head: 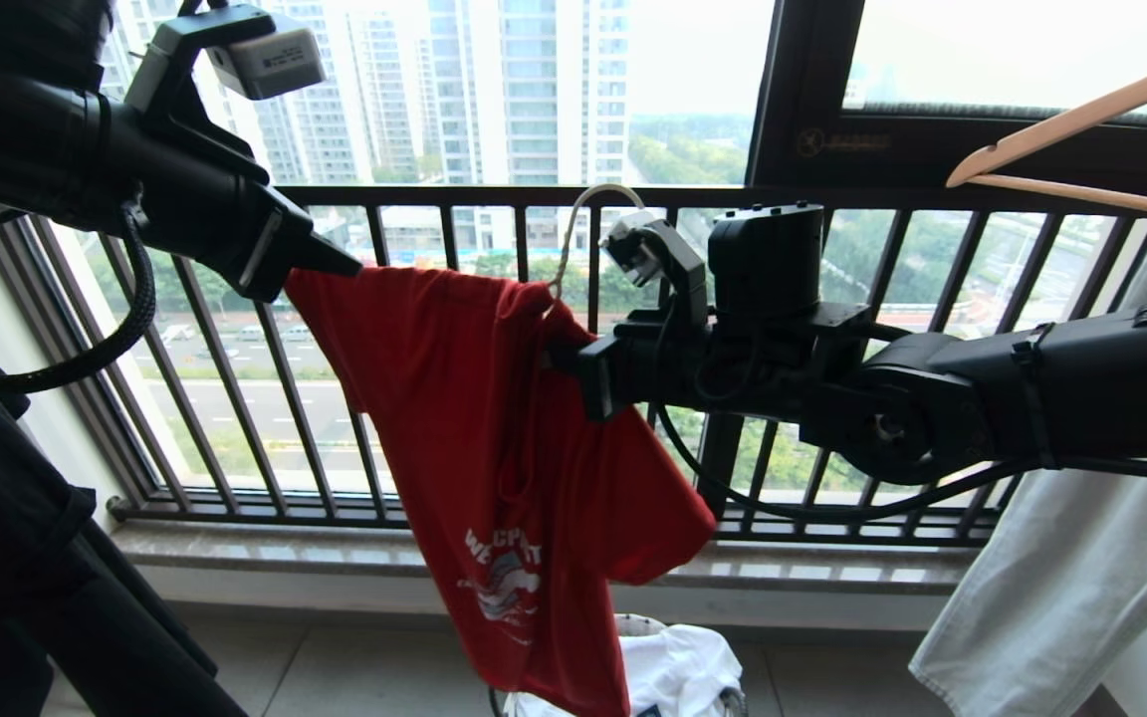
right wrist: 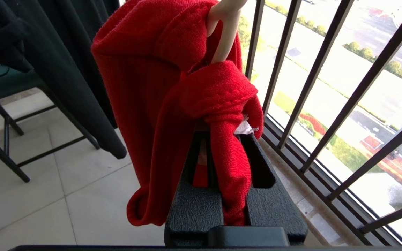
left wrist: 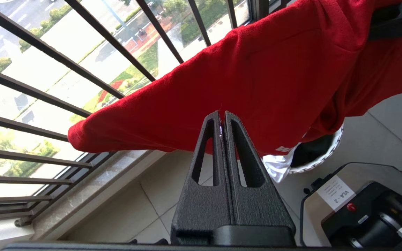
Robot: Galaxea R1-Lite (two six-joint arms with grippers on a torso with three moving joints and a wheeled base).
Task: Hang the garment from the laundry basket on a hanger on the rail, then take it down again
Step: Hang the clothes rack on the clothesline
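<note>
Overhead, the garment (head: 494,438) stretches between both grippers: left gripper (head: 340,264) pinches its shoulder edge, right gripper (head: 583,373) clamps cloth just below the hanger (head: 573,234) hook, which points up. Its long axis hangs downward toward the laundry basket (head: 633,625).

Left wrist: jaws closed flat, red fabric at their tips.

Right wrist: jaws pinch bunched collar, hanger neck directly ahead, nearest this arm.

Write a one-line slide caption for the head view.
Both grippers, left and right, hold the red T-shirt with its hanger before the window railing.
</note>
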